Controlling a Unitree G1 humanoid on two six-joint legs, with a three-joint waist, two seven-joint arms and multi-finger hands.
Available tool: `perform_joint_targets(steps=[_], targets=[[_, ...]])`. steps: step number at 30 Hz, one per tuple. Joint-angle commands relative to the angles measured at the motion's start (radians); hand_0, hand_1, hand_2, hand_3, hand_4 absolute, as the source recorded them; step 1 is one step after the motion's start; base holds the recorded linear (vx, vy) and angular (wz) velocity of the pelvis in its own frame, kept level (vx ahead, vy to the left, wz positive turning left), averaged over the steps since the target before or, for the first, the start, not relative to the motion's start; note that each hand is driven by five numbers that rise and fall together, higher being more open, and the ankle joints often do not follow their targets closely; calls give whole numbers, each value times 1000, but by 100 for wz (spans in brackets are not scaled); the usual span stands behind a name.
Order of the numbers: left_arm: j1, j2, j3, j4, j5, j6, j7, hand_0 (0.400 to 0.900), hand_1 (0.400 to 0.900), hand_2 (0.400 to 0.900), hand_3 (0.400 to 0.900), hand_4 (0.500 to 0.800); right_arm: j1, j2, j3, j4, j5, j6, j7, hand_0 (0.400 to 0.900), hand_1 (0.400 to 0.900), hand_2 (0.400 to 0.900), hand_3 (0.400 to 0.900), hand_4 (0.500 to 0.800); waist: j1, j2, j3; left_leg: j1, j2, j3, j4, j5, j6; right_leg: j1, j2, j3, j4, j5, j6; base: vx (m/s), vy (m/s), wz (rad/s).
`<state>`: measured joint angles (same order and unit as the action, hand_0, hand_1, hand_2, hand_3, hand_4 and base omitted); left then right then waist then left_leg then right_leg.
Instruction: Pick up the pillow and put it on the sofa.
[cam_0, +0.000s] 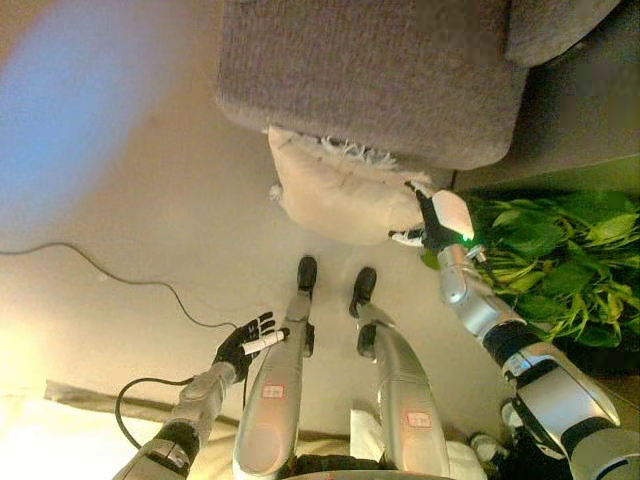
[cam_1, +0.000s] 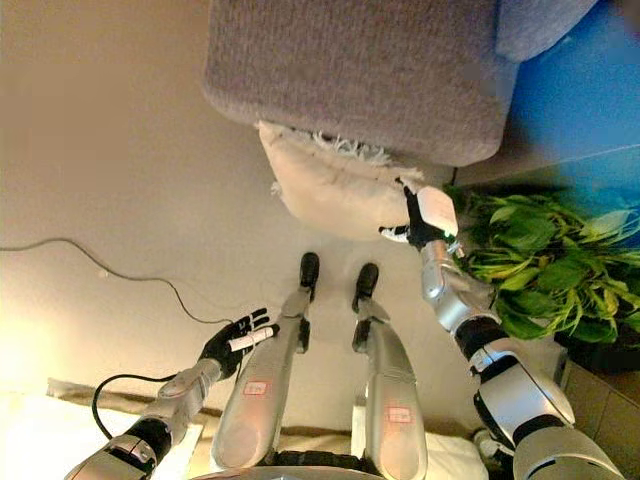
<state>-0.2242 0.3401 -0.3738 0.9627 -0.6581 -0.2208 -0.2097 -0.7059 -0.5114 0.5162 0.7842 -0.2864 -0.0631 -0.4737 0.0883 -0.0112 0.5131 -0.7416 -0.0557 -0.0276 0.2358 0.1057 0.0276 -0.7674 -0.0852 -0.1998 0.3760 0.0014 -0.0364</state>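
Observation:
A cream pillow (cam_0: 340, 190) with a frayed fringe lies on the floor, leaning against the front of the grey sofa (cam_0: 370, 70). My right hand (cam_0: 432, 222) rests at the pillow's right corner, its dark fingers touching the fabric; whether they grip it I cannot see. Low on the left, my left hand (cam_0: 245, 342) hangs over the bare floor with fingers spread, holding nothing and far from the pillow.
A green leafy plant (cam_0: 560, 260) stands at the right, close beside my right arm. A dark strip (cam_0: 580, 110) runs behind it next to the sofa. A thin black cord (cam_0: 100, 270) crosses the beige floor at the left.

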Motion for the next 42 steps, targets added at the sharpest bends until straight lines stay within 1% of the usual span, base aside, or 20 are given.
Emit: perform_joint_targets(steps=[1,3,6,8,11,12,13,14,16,20,21,28,32,34,38,41,42], targets=[[108,-10,-63,-83,-49,-30,-40,900,900,900,900,800,-26,-114,26,-123,23,-21,-67,900,900,900,900,800,15,51,7,-119,-29,-12,125,-64,5,-92,-2,52,2,46,69,-9,23,17],[126,-7,-82,-143,-93,-51,-44,900,900,900,900,800,-66,-129,41,-136,20,-19,-63,900,900,900,900,800,23,69,7,-192,-30,-18,160,-63,4,-163,-10,58,45,39,62,3,17,15],[134,-3,-86,-187,-127,-59,-56,900,900,900,900,800,-103,-133,62,-138,-9,-16,-64,900,900,900,900,800,32,86,7,-269,-30,-22,193,-57,3,-238,-13,71,91,31,54,7,22,10],[139,-5,-91,-195,-146,-71,-72,900,900,900,900,800,-141,-134,83,-116,-10,-5,-60,900,900,900,900,800,39,100,7,-334,-32,-20,233,-56,-1,-298,-13,83,142,20,46,12,23,13],[133,-13,-102,-180,-153,-99,-84,900,900,900,900,800,-210,-113,111,-20,-6,3,-56,900,900,900,900,800,56,121,7,-402,-29,-15,277,-57,-2,-362,-13,93,212,-2,36,3,11,14],[131,-15,-105,-175,-157,-107,-89,900,900,900,900,800,-228,-107,119,4,-7,9,-55,865,865,865,865,779,59,126,7,-416,-29,-15,287,-59,-3,-377,-14,94,228,-8,34,83,-10,12],[138,-19,-113,-172,-160,-115,-93,900,900,900,900,800,-236,-99,127,25,-1,12,-59,718,718,718,718,691,61,130,7,-407,-31,-16,311,-99,-7,-371,-14,105,259,-48,40,86,5,7],[137,-22,-117,-171,-159,-123,-100,900,900,900,900,800,-255,-94,132,48,5,9,-62,400,400,400,400,500,63,135,7,-416,-34,-17,316,-101,-8,-379,-13,106,265,-52,39,85,20,5],[134,-22,-130,-170,-166,-133,-108,900,900,900,900,800,-289,-91,140,77,11,6,-53,400,400,400,400,500,69,143,7,-416,-36,-19,316,-103,-9,-379,-15,104,269,-58,38,0,0,0],[129,-37,-154,-167,-165,-154,-99,900,900,900,900,800,-342,-77,163,118,19,13,-55,400,400,400,400,500,76,151,7,-412,-41,-23,297,-97,-13,-372,-14,97,251,-57,41,-29,30,-6],[122,-39,-155,-171,-169,-164,-97,900,900,900,900,800,-364,-84,165,121,27,8,-55,400,400,400,400,500,80,154,7,-426,-38,-23,270,-55,-11,-381,-12,86,219,-20,34,-94,56,-13],[125,-45,-163,-182,-175,-183,-89,900,900,900,900,800,-378,-92,170,118,35,5,-54,400,400,400,400,500,81,154,7,-396,-36,-24,231,-47,-16,-344,-4,70,171,-13,38,-23,29,-9],[130,-44,-161,-172,-184,-201,-97,900,900,900,900,800,-379,-105,172,117,38,-16,-60,400,400,400,400,500,78,152,7,-375,-36,-27,213,-45,-18,-319,1,65,142,-8,40,-10,20,-6],[132,-39,-156,-173,-178,-199,-95,900,900,900,900,800,-377,-112,172,106,36,-23,-60,400,400,400,400,500,78,148,7,-357,-35,-29,199,-43,-20,-299,5,61,122,-3,42,-2,9,-7],[140,-29,-145,-188,-162,-188,-73,900,900,900,900,800,-349,-123,170,48,16,-41,-68,400,400,400,400,500,69,131,7,-292,-33,-32,166,-42,-19,-236,20,60,78,7,46,5,10,-10],[156,-15,-124,-199,-149,-173,-61,900,900,900,900,800,-300,-147,163,-36,-8,-57,-64,400,400,400,400,500,61,107,7,-209,-28,-24,134,-41,-19,-153,28,57,39,11,57,-3,12,-16],[160,-10,-113,-203,-140,-170,-57,900,900,900,900,800,-278,-154,158,-66,-30,-73,-76,400,400,400,400,500,59,95,7,-174,-27,-22,119,-41,-18,-117,29,54,22,14,62,-19,-15,-11]])
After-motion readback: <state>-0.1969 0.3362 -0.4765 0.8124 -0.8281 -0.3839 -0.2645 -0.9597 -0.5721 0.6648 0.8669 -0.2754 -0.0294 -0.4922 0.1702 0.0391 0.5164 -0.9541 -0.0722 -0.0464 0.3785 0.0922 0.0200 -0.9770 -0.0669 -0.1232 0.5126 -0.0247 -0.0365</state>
